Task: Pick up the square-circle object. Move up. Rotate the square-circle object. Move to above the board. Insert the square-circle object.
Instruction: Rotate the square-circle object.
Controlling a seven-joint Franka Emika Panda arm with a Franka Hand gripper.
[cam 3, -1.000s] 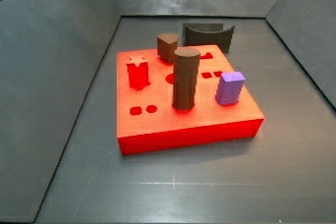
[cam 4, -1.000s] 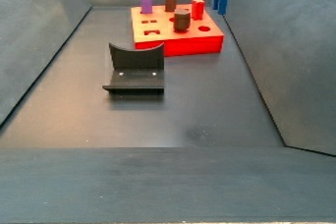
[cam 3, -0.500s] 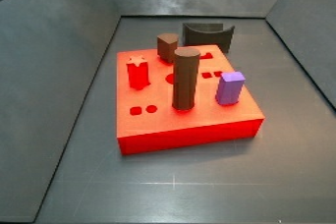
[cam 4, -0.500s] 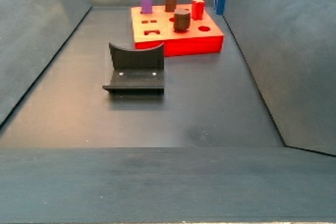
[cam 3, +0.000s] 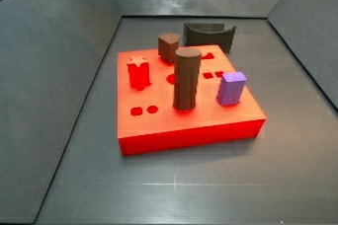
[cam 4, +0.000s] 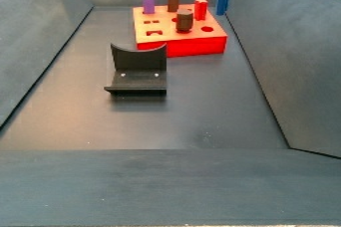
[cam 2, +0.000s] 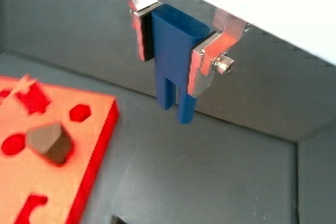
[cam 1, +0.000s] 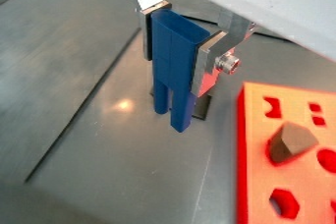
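Gripper [cam 1: 186, 63] high above pegs, unobstructed

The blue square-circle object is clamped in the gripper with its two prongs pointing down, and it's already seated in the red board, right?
Not seated. Both wrist views show the square-circle object clamped in the gripper, prongs down, hanging over the grey floor beside the board, clear of it.

I've got the blue square-circle object [cam 1: 175, 63] pinched in the pincer [cam 1: 184, 46], prongs hanging down, up in the air beside the red board [cam 3: 185, 120], which sits flat on the floor.
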